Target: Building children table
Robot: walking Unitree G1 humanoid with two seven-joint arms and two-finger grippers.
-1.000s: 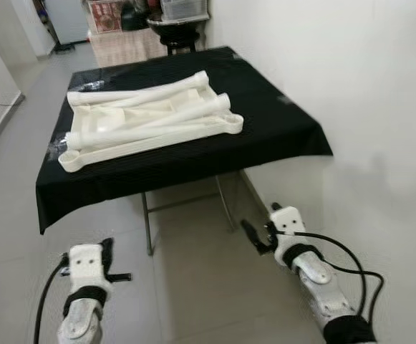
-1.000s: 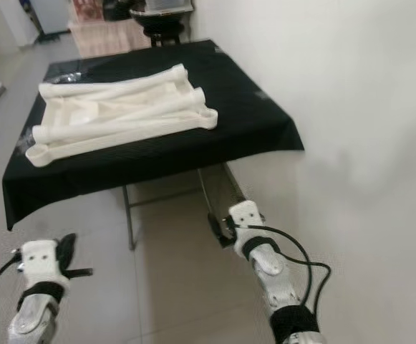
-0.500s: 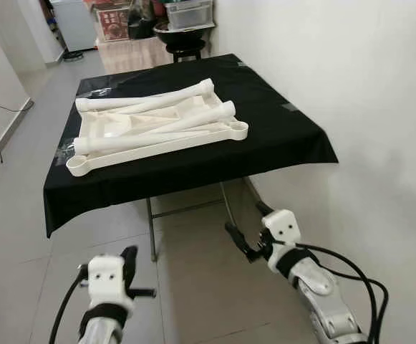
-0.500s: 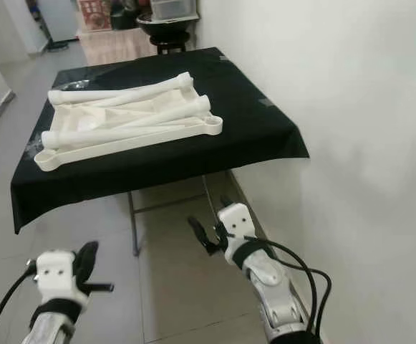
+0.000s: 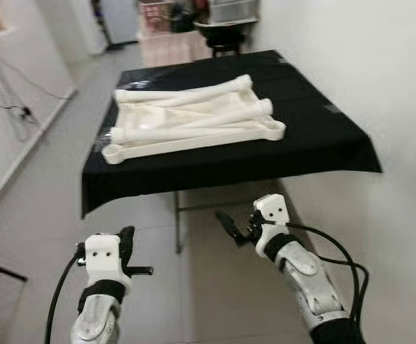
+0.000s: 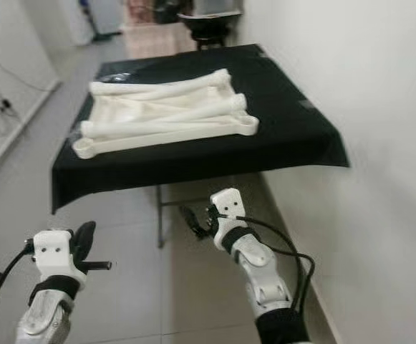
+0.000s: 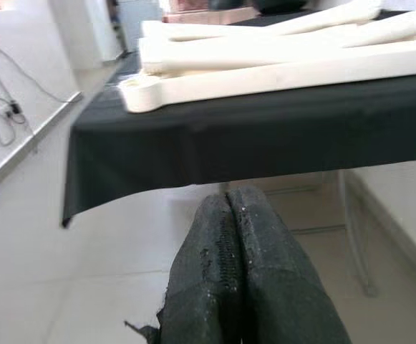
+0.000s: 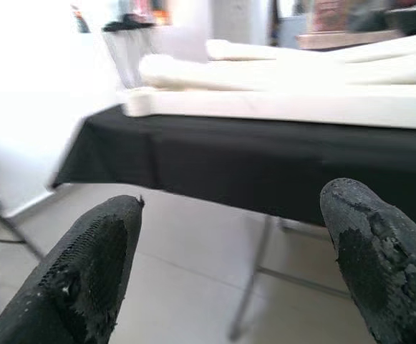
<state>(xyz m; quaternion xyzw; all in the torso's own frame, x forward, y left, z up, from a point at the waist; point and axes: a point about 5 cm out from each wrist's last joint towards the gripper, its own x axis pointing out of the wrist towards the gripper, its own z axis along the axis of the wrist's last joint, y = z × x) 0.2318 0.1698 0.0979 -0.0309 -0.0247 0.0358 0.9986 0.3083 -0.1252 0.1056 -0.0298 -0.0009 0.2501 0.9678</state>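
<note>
A white children's table top [image 5: 193,136] lies upside down on a table under a black cloth [image 5: 315,136], with several long white legs [image 5: 193,93] laid across it. Both my arms are held a little above table-top height, short of the cloth's front edge. In the left wrist view the left gripper [image 5: 127,244] is shut with nothing in it, its fingers [image 7: 258,244] pressed together. My right gripper [image 5: 228,223] is open and empty, and its fingers [image 8: 86,265] stand wide apart, pointing towards the table.
A white wall [image 5: 401,86] runs close along the right side of the table. Metal table legs [image 5: 179,229] stand under the cloth. Cables [image 5: 14,107] trail along the left wall. A dark stool and boxes [image 5: 222,29] sit behind the table.
The camera has swung, so the table now sits further right in the picture. Both arms have risen, and the right gripper has drifted slightly left.
</note>
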